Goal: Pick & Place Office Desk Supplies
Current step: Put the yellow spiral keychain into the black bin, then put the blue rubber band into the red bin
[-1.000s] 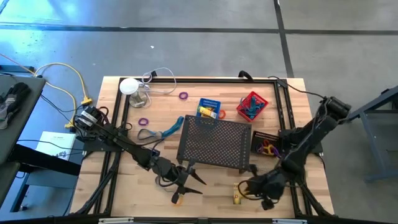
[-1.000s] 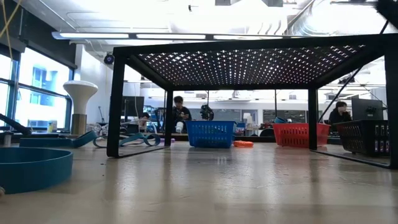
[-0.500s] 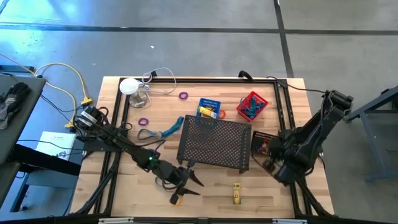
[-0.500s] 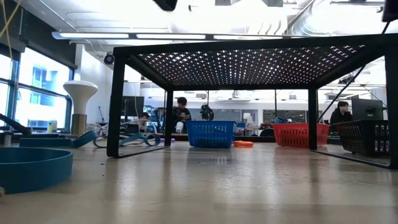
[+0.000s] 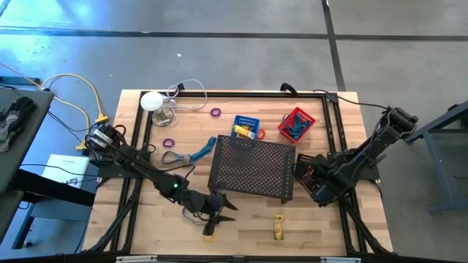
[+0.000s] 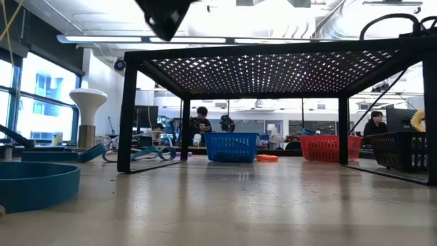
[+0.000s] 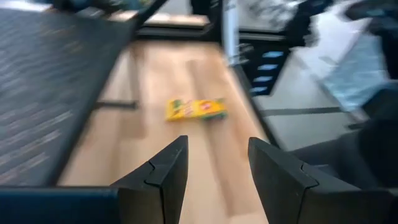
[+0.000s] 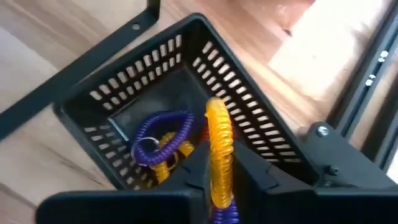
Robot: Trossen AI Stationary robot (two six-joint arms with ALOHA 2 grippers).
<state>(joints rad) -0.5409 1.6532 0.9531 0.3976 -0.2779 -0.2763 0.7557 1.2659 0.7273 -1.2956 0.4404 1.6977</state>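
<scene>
Above the small black slotted plastic basket [image 8: 186,81] at the counter's right side, the right pincer [image 8: 214,180] hangs with a yellow-orange coiled spiral cord [image 8: 219,149] pinched between its narrow fingers. A second ago this arm was down at the front edge beside the small yellow packet [image 5: 278,226]; it has since swung back and slightly outward to the basket [image 5: 311,169], leaving the packet alone on the bare wood. Inside the basket lie a purple coiled cord [image 8: 163,127] and more yellow coil.

Left pincer [image 7: 214,180]: fingers partly open, gripping nothing, well above the wooden counter [image 5: 248,230] near the front-left corner of the large black mesh tray [image 5: 252,168]. It has come down and drawn slightly back since the earlier frames; the packet [image 7: 194,109] shows ahead of its fingers, well apart.

Unchanged further back: blue slotted basket [image 5: 246,126], red slotted basket [image 5: 296,123], purple little rings [image 5: 216,112], blue rubber-band loop [image 5: 191,153], white round-topped clear object [image 5: 155,102].

Low view: people sit in the room beyond.
</scene>
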